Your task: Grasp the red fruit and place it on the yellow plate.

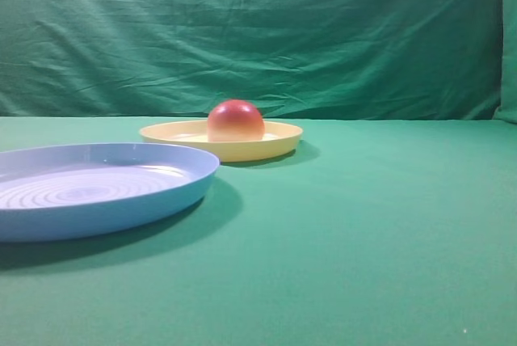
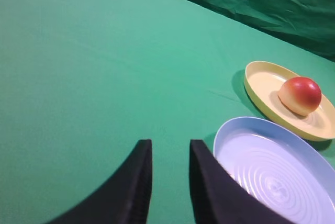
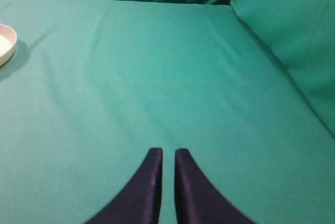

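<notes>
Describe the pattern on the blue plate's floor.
Raised concentric rings on the light-blue plate, clearest in the exterior high view.

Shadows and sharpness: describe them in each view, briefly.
Exterior high view: the blue plate casts a broad soft shadow toward the right on the cloth; the yellow plate casts a smaller one; the red fruit looks slightly soft. Left wrist view: the near fingers are blurred dark shapes and the blue plate's rings glare pale. Right wrist view: even light, a faint shadow beside the plate's edge.
</notes>
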### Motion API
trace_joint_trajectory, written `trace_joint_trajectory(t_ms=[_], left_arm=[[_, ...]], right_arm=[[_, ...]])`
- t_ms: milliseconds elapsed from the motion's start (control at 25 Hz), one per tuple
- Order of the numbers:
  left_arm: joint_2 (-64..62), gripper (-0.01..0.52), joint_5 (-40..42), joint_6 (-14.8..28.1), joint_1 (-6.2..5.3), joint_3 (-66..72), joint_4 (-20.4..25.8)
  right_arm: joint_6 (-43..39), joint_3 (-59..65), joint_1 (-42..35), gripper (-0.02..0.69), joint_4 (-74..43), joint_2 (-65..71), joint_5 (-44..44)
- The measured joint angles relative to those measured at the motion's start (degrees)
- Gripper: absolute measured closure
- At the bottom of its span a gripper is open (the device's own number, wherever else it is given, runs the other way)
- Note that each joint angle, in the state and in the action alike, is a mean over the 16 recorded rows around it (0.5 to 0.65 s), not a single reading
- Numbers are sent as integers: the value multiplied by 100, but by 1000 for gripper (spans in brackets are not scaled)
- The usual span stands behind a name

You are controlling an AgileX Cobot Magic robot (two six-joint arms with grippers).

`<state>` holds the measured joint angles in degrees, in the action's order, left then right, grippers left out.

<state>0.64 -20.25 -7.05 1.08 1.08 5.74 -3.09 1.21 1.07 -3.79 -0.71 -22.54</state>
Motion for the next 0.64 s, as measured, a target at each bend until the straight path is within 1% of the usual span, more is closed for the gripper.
trace_joint_trajectory(t_ms=[640], left_arm=[[0, 357, 0, 0, 0, 0, 0]], right_arm=[[0, 1, 0, 612, 0, 0, 4]])
